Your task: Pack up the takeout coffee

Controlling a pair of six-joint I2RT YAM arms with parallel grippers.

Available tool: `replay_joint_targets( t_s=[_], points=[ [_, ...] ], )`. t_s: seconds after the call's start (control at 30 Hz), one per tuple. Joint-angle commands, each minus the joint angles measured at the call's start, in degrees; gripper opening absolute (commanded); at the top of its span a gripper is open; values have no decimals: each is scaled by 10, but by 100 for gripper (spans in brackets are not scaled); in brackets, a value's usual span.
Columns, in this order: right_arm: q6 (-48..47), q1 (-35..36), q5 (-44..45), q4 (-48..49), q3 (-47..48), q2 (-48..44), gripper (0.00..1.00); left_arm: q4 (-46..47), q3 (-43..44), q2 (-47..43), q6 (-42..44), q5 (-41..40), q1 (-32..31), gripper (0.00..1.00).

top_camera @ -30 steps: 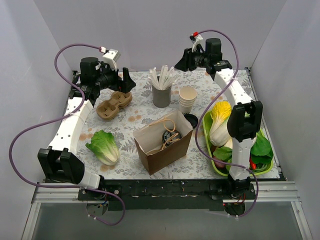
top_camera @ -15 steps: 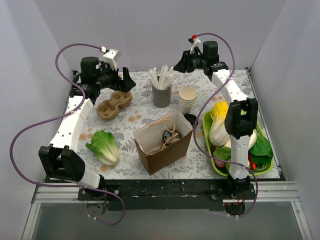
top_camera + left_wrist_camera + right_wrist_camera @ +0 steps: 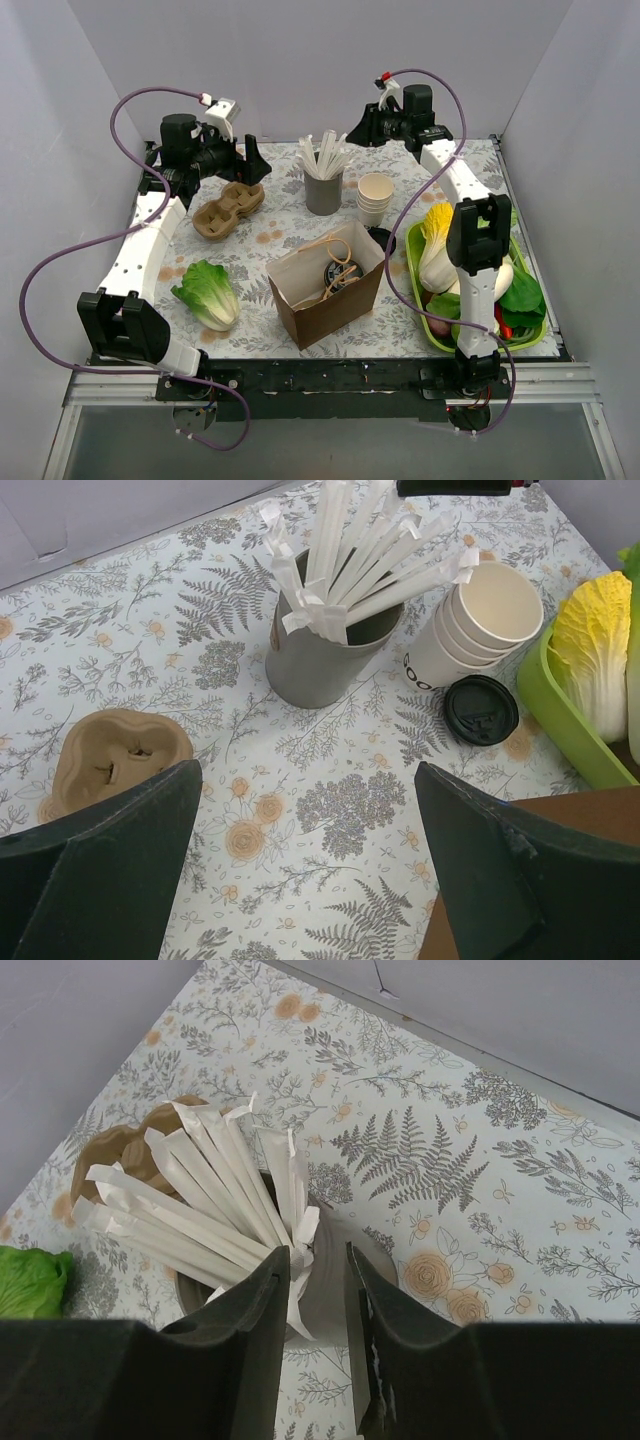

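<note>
Right gripper (image 3: 352, 132) is up at the far side of the table (image 3: 270, 222), hanging over the grey cup of white sticks (image 3: 323, 190). In the right wrist view its jaws are only a narrow gap apart, with the tip of one stick (image 3: 301, 1242) in that gap. It isn't visibly pinched; can't tell if a finger touches it. Left gripper (image 3: 248, 163) is at the far left, raised above the brown cardboard cup carrier (image 3: 228, 208), jaws spread wide, nothing between them. The takeout coffee (image 3: 334, 274) seems to be inside the open brown paper bag (image 3: 330, 312) at the near middle of the table. Only a dark round lid shows down in there under the bag's twine handles, and the view is poor, so I'm not fully sure. The bag stands upright. A separate black lid (image 3: 381, 238) lies flat on the table just beside the bag's far right corner, near a stack of lidless cream cups (image 3: 375, 200). The stack stands just to the right of the grey cup. A green lettuce head (image 3: 208, 292) lies on the table to the left of the bag. A green tray (image 3: 411, 262) sits on the right side holding a yellow-topped cabbage (image 3: 438, 240) and other greens, partly hidden by the right arm.
</note>
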Motion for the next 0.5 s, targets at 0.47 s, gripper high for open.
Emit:
replay_joint_targets(
  t_s=[0.47],
  points=[
    [26, 6, -55, 53, 22, -35, 1, 6, -38, -50, 11, 20, 4, 89]
  ],
)
